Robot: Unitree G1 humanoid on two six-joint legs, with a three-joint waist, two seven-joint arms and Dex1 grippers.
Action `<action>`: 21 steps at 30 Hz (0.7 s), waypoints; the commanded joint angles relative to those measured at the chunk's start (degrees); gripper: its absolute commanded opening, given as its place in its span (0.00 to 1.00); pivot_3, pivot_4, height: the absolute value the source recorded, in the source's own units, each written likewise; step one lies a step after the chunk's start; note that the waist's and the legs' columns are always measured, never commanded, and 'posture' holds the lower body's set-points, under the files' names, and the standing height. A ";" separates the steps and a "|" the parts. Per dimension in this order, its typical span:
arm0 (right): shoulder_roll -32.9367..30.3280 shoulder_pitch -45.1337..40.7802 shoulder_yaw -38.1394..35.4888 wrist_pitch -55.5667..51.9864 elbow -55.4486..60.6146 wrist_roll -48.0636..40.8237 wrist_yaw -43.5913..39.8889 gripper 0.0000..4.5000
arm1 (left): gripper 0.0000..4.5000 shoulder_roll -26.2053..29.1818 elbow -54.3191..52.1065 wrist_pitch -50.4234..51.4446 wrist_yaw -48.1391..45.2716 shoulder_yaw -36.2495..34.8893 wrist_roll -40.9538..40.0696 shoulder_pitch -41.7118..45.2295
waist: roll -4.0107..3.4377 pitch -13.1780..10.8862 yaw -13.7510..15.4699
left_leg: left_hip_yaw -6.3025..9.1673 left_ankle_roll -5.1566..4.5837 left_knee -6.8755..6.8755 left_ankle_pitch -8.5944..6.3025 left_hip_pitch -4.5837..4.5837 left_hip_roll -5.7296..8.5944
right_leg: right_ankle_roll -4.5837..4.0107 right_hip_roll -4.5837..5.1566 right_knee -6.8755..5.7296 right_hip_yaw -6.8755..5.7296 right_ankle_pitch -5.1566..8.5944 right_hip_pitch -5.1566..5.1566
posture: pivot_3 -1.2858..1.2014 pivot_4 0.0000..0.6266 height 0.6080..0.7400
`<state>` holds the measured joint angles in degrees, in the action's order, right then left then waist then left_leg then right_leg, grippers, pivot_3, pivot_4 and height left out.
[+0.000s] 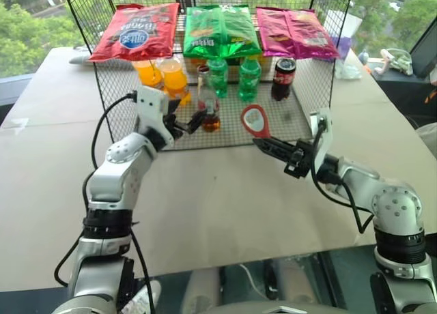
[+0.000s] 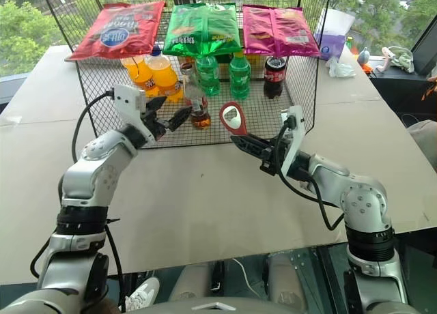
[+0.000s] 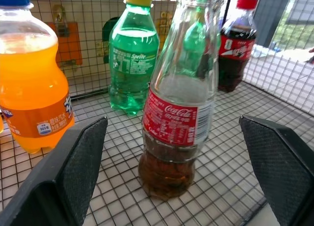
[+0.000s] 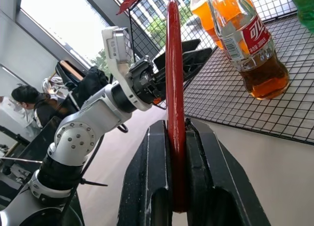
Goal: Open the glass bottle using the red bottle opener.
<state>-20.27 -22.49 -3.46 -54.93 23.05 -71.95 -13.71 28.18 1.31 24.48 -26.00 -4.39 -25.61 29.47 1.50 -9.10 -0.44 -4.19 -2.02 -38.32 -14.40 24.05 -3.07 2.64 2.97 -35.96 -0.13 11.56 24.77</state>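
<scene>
Bottle ahead of spread fingers — opener held clear
The left gripper (image 1: 193, 122) nears the glass bottle (image 1: 207, 99) with spread fingers, untouched; the right gripper (image 1: 268, 145) pinches the red bottle opener (image 1: 255, 121) above open counter (image 1: 225, 191).

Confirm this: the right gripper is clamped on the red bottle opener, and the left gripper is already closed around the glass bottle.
Not quite. The left gripper is open, its fingers standing apart with the glass bottle still beyond their tips, as the left wrist view shows. The right gripper is indeed clamped on the red bottle opener.
</scene>
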 commanded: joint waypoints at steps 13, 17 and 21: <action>-0.55 1.76 -1.10 2.21 5.45 -0.63 1.80 0.00 | 0.99 -5.05 13.22 -3.13 -3.45 1.37 6.55 11.62 | 0.00 0.00 -0.05 | 0.03 0.00 -0.02 0.00 0.02 0.00 | 0.02 -0.01 -0.01 -0.02 -0.01 0.00 | 0.52 0.24 1.00; -0.88 1.95 -1.20 2.48 5.94 -0.82 2.18 0.00 | 0.99 -6.85 18.40 -4.84 -3.12 1.55 8.28 15.21 | 0.01 0.00 0.06 | 0.06 0.00 -0.03 0.00 0.04 0.01 | 0.02 -0.02 -0.01 -0.03 -0.01 0.00 | 0.52 0.24 1.00; -1.03 2.24 -1.18 2.57 6.40 -0.89 2.53 0.00 | 0.99 -8.05 21.69 -6.73 -3.03 1.43 9.54 17.10 | 0.01 0.00 0.02 | 0.06 -0.01 -0.05 0.00 0.07 0.02 | 0.02 -0.01 -0.01 -0.04 -0.01 0.00 | 0.52 0.24 1.00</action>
<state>-21.00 -20.48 -3.50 -53.45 26.62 -71.95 -11.20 20.30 22.94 19.76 -28.97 -2.37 -16.88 45.08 1.51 -9.10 -0.42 -4.13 -2.02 -38.36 -14.40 24.11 -3.05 2.66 2.96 -35.97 -0.16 11.55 24.77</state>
